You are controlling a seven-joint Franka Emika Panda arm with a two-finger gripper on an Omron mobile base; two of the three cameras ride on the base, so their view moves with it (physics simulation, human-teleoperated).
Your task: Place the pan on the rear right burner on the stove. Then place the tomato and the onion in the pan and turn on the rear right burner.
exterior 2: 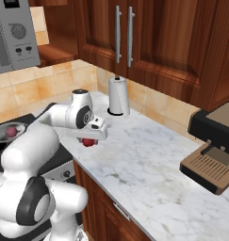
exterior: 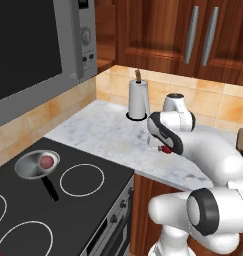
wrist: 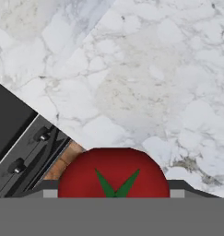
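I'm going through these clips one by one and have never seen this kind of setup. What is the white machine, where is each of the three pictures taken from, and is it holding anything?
It is a white robot arm in a rendered kitchen. Two pictures come from cameras behind it, left and right; the third looks along its hand.

On the stove, the pan sits on the rear right burner with the onion inside.

On the marble counter stand a paper towel roll and a coffee machine.

The gripper sits low over the counter, beside the stove. The tomato lies between its open fingers. From these pictures I cannot tell whether it is gripped or resting on the counter.
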